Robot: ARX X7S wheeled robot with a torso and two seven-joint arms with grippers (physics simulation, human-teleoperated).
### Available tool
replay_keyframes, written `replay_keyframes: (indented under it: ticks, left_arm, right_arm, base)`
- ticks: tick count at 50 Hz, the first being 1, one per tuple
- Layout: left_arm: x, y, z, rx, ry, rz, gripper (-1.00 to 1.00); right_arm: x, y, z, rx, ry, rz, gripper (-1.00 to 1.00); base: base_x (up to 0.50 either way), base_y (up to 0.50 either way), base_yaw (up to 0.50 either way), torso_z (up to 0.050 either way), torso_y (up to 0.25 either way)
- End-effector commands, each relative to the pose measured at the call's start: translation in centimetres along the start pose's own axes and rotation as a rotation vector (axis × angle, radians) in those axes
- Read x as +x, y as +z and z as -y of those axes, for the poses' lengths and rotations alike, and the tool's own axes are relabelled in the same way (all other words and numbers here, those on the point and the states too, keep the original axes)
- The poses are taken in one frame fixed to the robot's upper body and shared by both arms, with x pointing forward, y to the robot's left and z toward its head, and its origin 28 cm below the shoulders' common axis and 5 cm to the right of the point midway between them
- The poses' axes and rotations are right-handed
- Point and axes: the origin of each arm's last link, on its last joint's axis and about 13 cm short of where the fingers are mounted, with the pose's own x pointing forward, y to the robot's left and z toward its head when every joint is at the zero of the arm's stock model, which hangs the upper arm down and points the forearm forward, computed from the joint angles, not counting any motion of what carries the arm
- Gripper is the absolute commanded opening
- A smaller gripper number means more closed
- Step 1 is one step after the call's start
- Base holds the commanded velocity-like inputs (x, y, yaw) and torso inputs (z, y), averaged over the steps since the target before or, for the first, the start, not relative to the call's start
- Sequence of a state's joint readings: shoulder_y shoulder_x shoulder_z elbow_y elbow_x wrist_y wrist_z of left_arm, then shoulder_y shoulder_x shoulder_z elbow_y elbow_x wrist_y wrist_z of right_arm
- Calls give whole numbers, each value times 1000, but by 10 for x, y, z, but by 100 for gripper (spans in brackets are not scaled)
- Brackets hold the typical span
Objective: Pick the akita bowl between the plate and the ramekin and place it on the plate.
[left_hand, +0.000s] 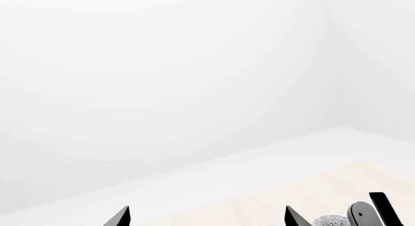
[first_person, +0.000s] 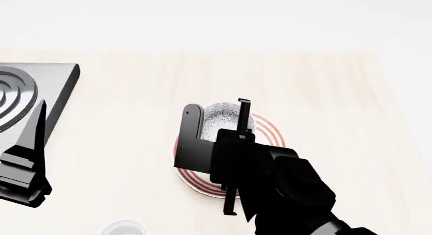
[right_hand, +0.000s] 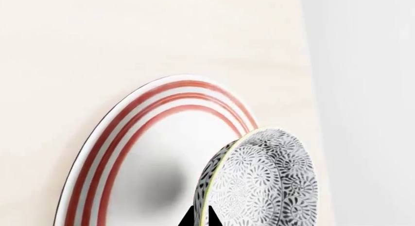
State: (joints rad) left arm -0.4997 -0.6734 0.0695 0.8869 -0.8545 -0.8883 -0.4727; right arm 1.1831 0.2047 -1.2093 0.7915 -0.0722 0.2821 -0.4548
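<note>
- Akita bowl (right_hand: 266,180) is pinched at its rim by the right hand (first_person: 219,119), held above the plate (right_hand: 129,138), with a shadow beneath it.
- Plate lies on the pale wooden counter (first_person: 324,93).
- Left hand (left_hand: 207,217) is spread open, gripping nothing.
- Ramekin (first_person: 123,228) sits at the counter's near edge.

Super bright, flat sim lighting everywhere, the backgrounds nearly blow out to white. Only real shadow is a soft grey smudge on the plate (right_hand: 139,153) under the akita bowl (right_hand: 272,180). Renders are crisp, no blur.
</note>
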Motion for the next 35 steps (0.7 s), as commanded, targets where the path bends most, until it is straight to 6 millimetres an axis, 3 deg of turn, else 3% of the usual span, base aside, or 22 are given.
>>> replay_keyframes:
  ticks: [1, 35]
  left_arm:
    - [0, 0, 0, -6, -1, -2, 100]
    - [-1, -1, 1, -4, -13, 7, 100]
  right_arm:
    - [-1, 2, 3, -7, -16, 9, -100]
    - [4, 0, -2, -5, -16, 8, -100]
  base:
    - [0, 0, 0, 0, 0]
    - [0, 0, 0, 0, -18]
